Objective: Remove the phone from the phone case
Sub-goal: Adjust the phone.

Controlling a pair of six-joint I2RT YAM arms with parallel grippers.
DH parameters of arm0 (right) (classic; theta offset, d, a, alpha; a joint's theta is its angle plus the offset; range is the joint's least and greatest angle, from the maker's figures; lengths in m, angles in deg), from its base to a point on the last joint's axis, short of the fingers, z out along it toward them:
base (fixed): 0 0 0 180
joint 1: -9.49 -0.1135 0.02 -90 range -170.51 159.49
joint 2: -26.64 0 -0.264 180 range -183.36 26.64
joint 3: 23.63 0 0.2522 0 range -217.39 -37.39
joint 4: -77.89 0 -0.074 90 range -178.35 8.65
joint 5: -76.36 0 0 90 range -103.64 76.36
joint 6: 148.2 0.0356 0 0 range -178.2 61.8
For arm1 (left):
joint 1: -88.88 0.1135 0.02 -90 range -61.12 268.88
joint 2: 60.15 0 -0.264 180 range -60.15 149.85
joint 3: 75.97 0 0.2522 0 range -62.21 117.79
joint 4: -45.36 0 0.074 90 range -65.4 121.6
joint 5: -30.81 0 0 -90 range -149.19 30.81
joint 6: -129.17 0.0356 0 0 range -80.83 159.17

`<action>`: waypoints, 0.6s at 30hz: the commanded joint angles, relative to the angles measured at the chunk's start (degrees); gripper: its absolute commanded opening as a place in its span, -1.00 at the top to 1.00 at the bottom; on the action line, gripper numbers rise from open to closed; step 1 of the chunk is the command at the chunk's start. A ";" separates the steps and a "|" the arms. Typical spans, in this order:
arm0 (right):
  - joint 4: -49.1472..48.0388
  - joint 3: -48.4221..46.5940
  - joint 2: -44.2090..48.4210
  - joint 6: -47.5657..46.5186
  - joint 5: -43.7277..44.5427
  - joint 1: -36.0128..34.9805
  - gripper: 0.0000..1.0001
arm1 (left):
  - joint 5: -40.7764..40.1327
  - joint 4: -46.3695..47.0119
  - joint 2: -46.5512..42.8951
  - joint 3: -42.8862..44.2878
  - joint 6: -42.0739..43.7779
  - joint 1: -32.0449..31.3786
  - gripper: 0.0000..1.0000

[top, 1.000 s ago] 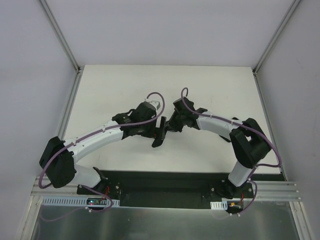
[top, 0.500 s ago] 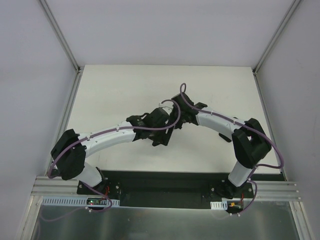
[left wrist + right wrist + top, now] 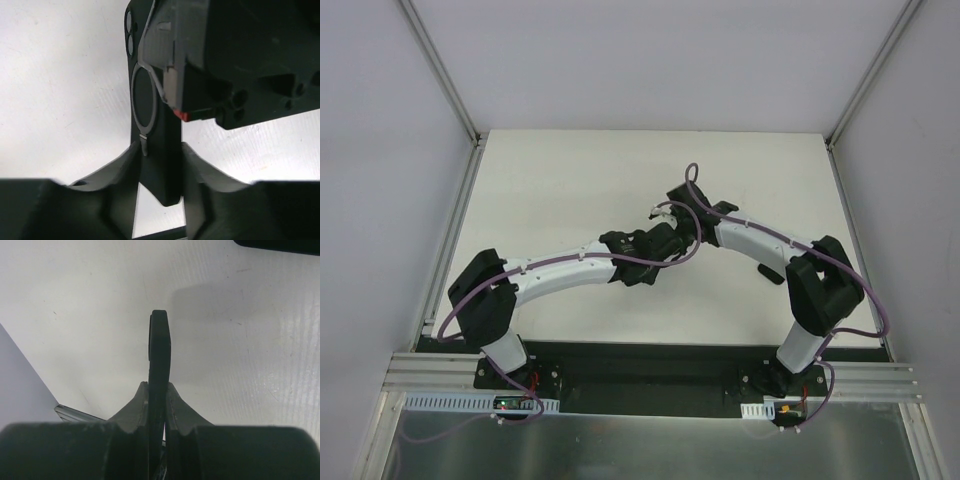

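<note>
Left hand (image 3: pixel 160 151) is still closing around the lower end of the black phone case (image 3: pixel 150 95), whose long axis runs up the middle of its wrist frame, apparently clear of the bench (image 3: pixel 55 90). Right hand (image 3: pixel 157 386) pinches the case edge-on from the opposite end, so both are equally near. Whether the phone sits inside cannot be told.
</note>
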 commanded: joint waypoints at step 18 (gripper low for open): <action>2.52 -1.11 8.55 -8.77 -0.44 1.66 -0.92 | 2.29 -1.66 -5.13 -0.34 0.20 2.53 1.00</action>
